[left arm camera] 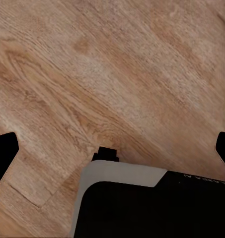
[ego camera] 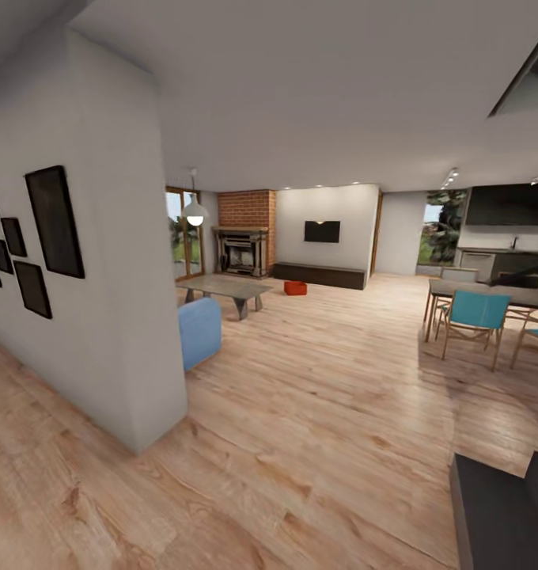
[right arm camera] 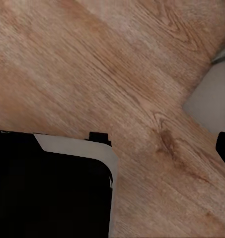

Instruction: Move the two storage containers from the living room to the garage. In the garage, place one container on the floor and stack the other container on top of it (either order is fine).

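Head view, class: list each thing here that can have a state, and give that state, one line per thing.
storage container: resting on the wood floor, in front of the long dark bench, not held.
pendant lamp: lit.
wall TV: screen dark.
fireplace: no flames visible.
teal chair: upright beside the dining table.
left gripper: open, empty.
right gripper: open, empty.

Orange-red container (ego camera: 295, 288), red brick fireplace (ego camera: 245, 212), black TV (ego camera: 322, 231), blue chair (ego camera: 198, 331), light wood-grain floor (ego camera: 316, 396).
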### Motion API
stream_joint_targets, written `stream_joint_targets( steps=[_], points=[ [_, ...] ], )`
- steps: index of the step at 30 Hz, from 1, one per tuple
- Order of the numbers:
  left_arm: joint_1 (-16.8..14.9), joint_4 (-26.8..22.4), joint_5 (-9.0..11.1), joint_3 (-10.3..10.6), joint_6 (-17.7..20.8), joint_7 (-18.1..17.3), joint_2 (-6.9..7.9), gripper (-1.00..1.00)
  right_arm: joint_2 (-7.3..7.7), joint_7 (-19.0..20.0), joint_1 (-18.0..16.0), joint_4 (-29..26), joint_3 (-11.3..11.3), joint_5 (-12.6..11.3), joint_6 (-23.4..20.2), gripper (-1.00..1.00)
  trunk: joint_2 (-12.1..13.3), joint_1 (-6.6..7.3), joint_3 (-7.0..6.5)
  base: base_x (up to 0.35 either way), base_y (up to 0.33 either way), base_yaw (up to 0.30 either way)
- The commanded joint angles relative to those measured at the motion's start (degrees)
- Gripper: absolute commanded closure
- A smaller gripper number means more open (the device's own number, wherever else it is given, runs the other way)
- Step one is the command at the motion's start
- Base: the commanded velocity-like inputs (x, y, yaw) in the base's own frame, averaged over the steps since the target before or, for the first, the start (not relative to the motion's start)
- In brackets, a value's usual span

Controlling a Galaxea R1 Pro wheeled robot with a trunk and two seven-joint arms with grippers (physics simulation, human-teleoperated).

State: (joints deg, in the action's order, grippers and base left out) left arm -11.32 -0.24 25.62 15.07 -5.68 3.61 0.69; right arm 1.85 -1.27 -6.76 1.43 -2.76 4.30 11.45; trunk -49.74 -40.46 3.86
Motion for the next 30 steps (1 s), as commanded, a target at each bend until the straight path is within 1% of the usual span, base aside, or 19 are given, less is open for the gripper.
stream_joint_targets(
  steps=[1,10,13,30],
  points=[
    [-0.02,-0.02,0.40,0.49,-0.12,0.17,0.01,-1.00,0.00,-0.13,-0.09,0.15,-0.23,0.44,0.22,-1.00,-0.06,-0.04,0.09,0.324,0.000,-0.285],
    [-0.02,-0.02,0.46,0.49,-0.12,0.17,0.01,-1.00,-0.01,-0.13,-0.09,0.15,-0.23,0.44,0.24,-1.00,-0.06,-0.04,0.09,0.324,0.000,-0.282],
    [-0.02,-0.02,0.46,0.49,-0.12,0.17,0.01,-1.00,0.03,-0.13,-0.09,0.15,-0.23,0.44,0.19,-1.00,-0.06,-0.04,0.09,0.324,0.000,-0.180],
    [-0.02,-0.02,0.46,0.49,-0.12,0.17,0.01,-1.00,0.26,-0.13,-0.09,0.15,-0.30,0.44,0.15,-1.00,-0.06,-0.04,0.09,0.324,0.000,-0.011]
  ],
)
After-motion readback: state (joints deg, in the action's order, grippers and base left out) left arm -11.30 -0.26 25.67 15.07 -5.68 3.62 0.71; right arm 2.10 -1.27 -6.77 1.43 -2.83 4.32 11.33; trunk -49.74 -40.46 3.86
